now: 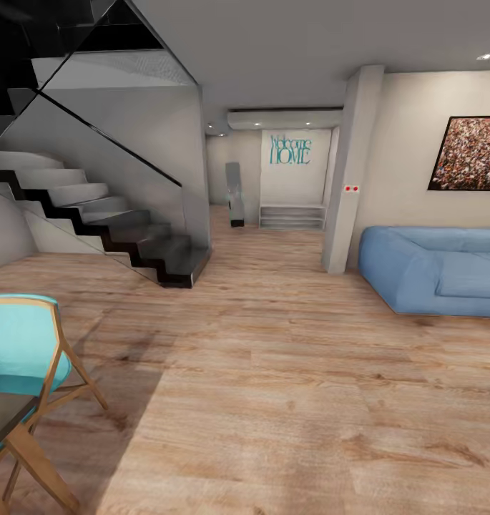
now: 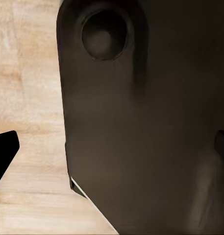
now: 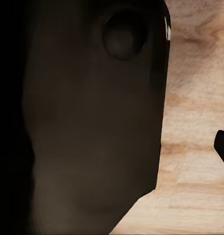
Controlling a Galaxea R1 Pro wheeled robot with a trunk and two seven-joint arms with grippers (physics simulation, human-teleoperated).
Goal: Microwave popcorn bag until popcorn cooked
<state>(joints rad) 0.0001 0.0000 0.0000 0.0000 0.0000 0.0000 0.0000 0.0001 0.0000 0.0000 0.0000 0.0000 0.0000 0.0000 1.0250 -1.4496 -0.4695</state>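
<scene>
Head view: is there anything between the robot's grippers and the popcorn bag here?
Cannot be judged: what shows is a living room with a blue sofa, a dark staircase and open wooden plank floor ahead.

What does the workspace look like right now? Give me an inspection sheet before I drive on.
Surface: wooden plank floor, bare ahead.
Job's things: nothing seen; this is a living room, not the kitchen.
Clutter: turquoise chair with wooden legs near left, beside a dark tabletop edge.
Claws: a dark finger tip of the left claw and another of the right claw show over the floor beside a dark robot body part; open or shut cannot be told.
Cables: nothing seen.
Surroundings: staircase at left, blue sofa at right under a framed picture, pillar, welcome sign on the far wall.
</scene>
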